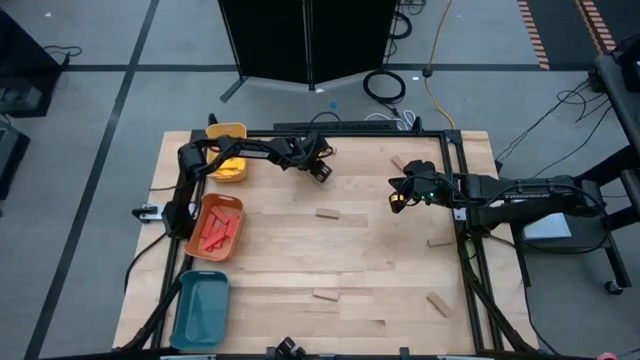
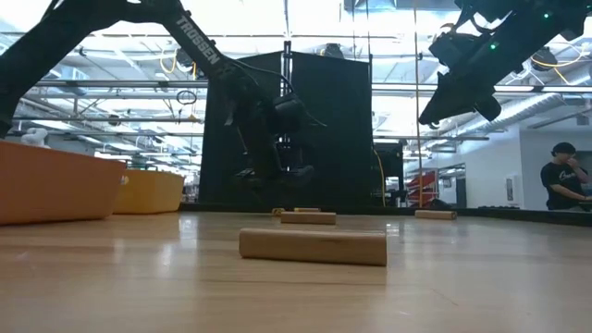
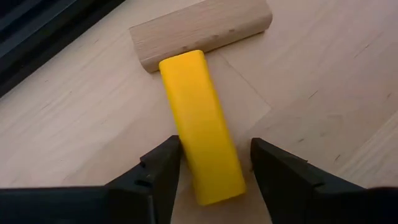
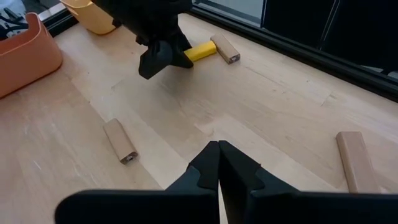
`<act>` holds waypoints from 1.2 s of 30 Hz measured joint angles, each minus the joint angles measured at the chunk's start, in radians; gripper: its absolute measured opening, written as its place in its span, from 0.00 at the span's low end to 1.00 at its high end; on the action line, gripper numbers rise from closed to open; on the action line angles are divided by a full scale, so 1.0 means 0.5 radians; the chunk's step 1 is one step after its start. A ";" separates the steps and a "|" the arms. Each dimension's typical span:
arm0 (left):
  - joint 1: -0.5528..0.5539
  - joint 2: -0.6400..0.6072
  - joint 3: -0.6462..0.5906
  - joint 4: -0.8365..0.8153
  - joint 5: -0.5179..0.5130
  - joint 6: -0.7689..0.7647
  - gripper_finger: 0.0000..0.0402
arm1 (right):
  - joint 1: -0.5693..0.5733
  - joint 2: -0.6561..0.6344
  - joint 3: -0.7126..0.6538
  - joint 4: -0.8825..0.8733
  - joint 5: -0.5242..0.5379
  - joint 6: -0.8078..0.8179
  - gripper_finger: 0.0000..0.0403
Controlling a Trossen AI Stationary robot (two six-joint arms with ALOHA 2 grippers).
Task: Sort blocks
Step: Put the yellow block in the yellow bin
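Observation:
A yellow block [image 3: 200,118] lies flat on the table near its far edge. Its far end butts against a tan block [image 3: 199,30] that lies crosswise. My left gripper [image 3: 214,155] is open and points down at a slant, with one finger on either side of the yellow block's near end. It also shows from above [image 1: 320,171]. My right gripper [image 4: 217,155] is shut on nothing and hangs above the table's right half [image 1: 398,198]. Other tan blocks [image 1: 327,213] [image 1: 327,295] [image 1: 437,303] lie loose on the table. My left gripper straddles the yellow block's near end [image 3: 211,180], coming from above at a slant, fingers along the block's long sides. One finger [image 3: 163,167] stands right at the block's side; whether it touches I cannot tell. The other finger [image 3: 280,174] is clear of it. The block lies flat on the table.
A yellow tray [image 1: 228,150], an orange tray [image 1: 215,228] holding red blocks and a teal tray [image 1: 200,310] line the table's left side. More tan blocks [image 1: 440,241] [image 1: 398,162] lie at the right. A person [image 2: 564,178] stands beyond the table.

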 joint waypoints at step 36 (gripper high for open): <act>0.071 -1.643 -0.684 -1.350 -0.816 -0.565 0.27 | 0.000 0.001 0.000 -0.016 -0.070 -0.075 0.00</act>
